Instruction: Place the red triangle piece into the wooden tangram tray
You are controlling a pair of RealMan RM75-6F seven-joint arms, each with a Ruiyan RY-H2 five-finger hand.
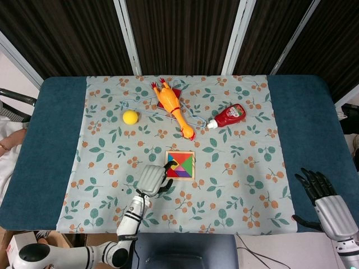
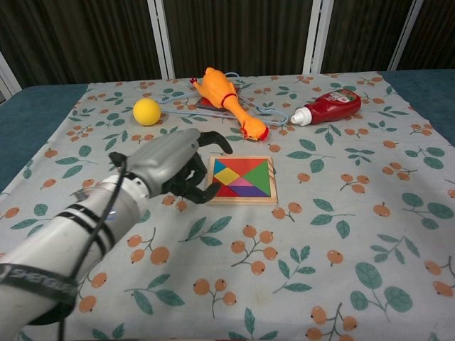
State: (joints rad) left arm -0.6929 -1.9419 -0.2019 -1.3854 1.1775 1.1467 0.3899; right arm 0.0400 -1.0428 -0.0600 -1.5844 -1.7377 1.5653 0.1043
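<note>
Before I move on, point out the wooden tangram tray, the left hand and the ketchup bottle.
wooden tangram tray (image 2: 242,201), chest view, near wooden rim.
left hand (image 2: 173,162), chest view, back of the hand.
ketchup bottle (image 2: 332,105), chest view, red body.

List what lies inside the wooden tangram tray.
The wooden tangram tray holds flat coloured pieces: green, orange, yellow, blue, purple, red. The left hand hovers beside its left edge, and its fingers hide the lower-left corner.

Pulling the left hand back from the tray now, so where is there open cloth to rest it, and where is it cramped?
Open cloth lies near the table's front edge, below the wooden tangram tray, and to the tray's right, below the ketchup bottle. The far side is crowded: rubber chicken lying on a hanger, and yellow ball. The left hand hangs beside the tray's left edge.
</note>
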